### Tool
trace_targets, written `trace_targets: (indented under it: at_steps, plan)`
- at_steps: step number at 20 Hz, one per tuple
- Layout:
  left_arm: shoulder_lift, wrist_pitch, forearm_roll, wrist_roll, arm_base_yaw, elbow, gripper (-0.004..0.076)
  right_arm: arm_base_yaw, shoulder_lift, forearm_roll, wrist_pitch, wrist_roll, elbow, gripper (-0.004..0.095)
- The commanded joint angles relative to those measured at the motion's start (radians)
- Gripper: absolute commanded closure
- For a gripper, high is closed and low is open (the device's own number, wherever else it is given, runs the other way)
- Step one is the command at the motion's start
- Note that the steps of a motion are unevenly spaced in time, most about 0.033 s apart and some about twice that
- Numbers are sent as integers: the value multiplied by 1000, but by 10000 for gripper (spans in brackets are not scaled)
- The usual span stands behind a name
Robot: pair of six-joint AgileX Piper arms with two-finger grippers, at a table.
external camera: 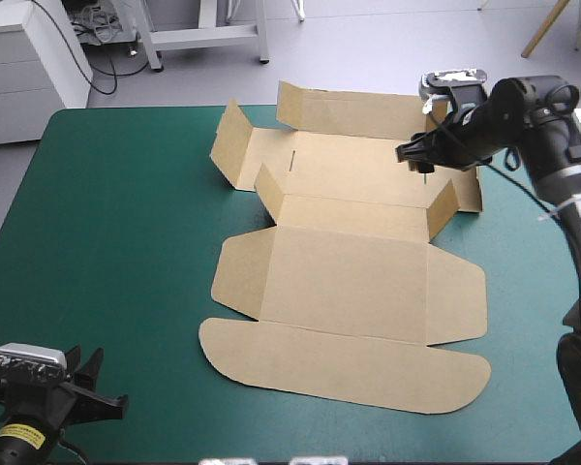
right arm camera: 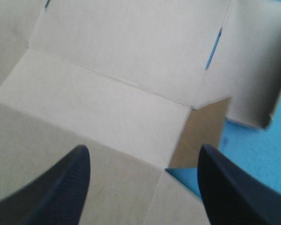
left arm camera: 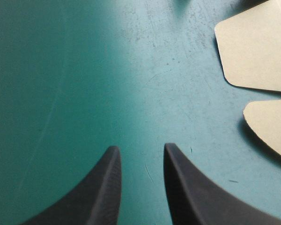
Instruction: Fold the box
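The brown box point(external camera: 349, 281) lies partly formed at the table's middle. Its far half has walls standing: a left wall point(external camera: 230, 145), a back wall point(external camera: 349, 111) and a middle wall point(external camera: 353, 215). Its near half lies flat, with a rounded lid flap point(external camera: 339, 363) toward the front edge. My right gripper point(external camera: 418, 160) hovers open over the box's far right corner; in the right wrist view the gripper point(right arm camera: 144, 150) has the box floor point(right arm camera: 122, 47) ahead of it. My left gripper point(external camera: 92, 373) rests open at the near left corner, point(left arm camera: 141, 147) over bare cover, with box flaps point(left arm camera: 257, 51) ahead to one side.
The teal-green cover point(external camera: 107, 242) shows wide between the box and the table's left edge. A narrower strip of cover point(external camera: 523, 291) runs along the box's right side under the right arm.
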Motion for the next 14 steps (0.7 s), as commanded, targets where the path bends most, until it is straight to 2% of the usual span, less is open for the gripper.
trace_targets:
  at_steps: [1, 4, 11, 14]
  plan:
    - [11, -68, -3, -6, 2, -20, 504, -106, -58, 82, -33, -62, -30, 309]
    - [11, -68, -3, -6, 2, -20, 504, -180, -76, 63, -33, -77, -30, 309]
    - [11, -68, -3, -6, 2, -20, 504, -184, -58, 50, -31, -35, -27, 308]
    - [11, -68, -3, -6, 2, -20, 504, -184, -22, 50, -31, -32, -24, 248]
